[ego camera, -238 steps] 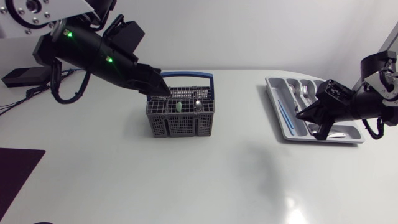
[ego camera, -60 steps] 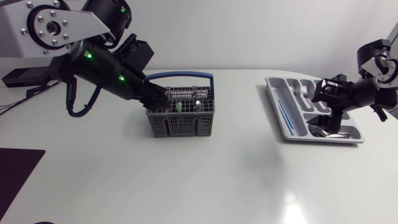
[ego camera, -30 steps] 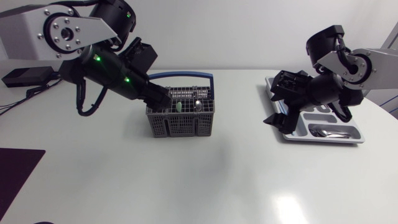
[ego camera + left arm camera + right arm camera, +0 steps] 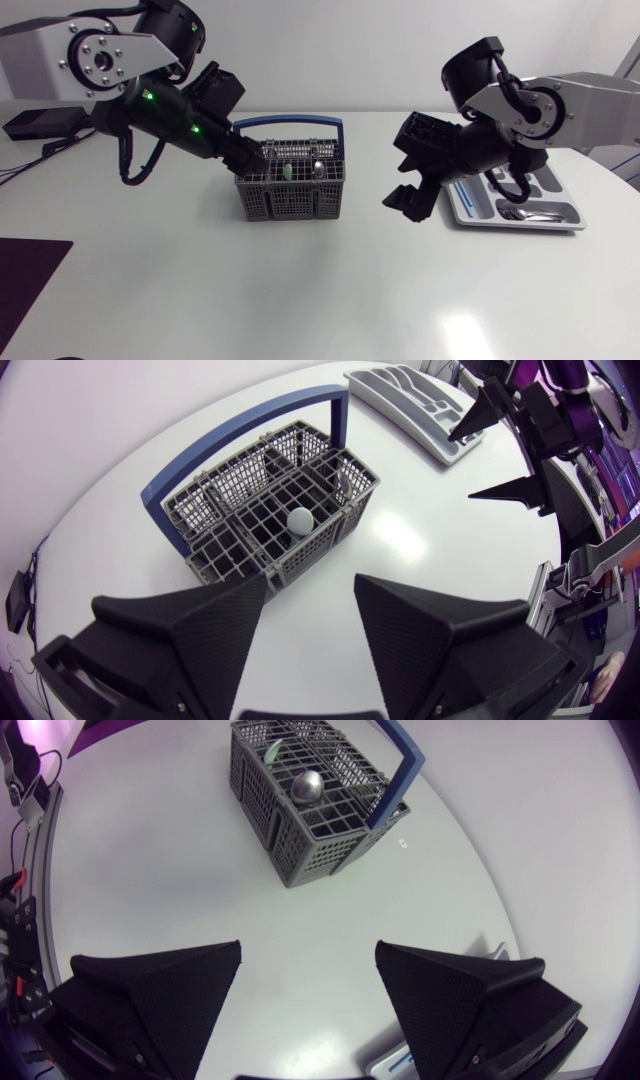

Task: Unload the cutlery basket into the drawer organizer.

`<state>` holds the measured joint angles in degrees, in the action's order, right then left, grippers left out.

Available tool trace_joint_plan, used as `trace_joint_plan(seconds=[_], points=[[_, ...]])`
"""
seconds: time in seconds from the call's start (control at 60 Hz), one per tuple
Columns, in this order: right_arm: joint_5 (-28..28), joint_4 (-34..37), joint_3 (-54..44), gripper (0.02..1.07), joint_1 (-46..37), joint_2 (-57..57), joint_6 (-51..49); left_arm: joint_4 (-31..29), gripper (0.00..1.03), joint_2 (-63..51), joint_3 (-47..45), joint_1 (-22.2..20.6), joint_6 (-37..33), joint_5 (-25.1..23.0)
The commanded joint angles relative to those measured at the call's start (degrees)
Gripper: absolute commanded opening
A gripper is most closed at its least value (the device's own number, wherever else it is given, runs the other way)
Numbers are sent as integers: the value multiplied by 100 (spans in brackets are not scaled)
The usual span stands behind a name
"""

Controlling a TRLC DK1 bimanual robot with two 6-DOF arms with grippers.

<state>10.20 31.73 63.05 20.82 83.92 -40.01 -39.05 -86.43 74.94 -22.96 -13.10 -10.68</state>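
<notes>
Overhead: my left end effector (image 4: pixel 252 153) sits at the front left corner of the cutlery basket (image 4: pixel 292 195). My right end effector (image 4: pixel 410 200) hangs over the counter between the basket and the drawer organizer (image 4: pixel 540 226).

Left wrist: fingers spread wide, empty, basket just ahead.

Right wrist: fingers wide apart, empty, basket well ahead, a spoon (image 4: pixel 307 786) standing inside.

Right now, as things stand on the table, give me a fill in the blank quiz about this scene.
The grey wire-mesh cutlery basket has a ___ handle. The right hand, fingers apart, holds ___. The left hand, close to the basket, has its fingers ___. A shiny metal spoon stands in the ___.
Missing words: blue; nothing; open; basket.
</notes>
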Motion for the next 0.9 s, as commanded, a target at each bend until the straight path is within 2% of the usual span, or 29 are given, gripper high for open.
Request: trace_joint_plan(seconds=[0.0, 0.117, 0.467, 0.883], points=[[-26, 44, 199, 99, 168, 186, 459, 90, 63, -93, -225, 55, -237, -84], [-26, 44, 384, 99, 335, 300, 810, 205, 63, -58, -366, 99, -456, -180], [-9, 53, 911, 99, 792, 661, 1804, 749, 63, -23, -867, 486, -1054, -875], [387, 501, 1860, 99, 915, 1390, 2964, 1549, 63, 12, -1376, 565, -1282, -1024]])
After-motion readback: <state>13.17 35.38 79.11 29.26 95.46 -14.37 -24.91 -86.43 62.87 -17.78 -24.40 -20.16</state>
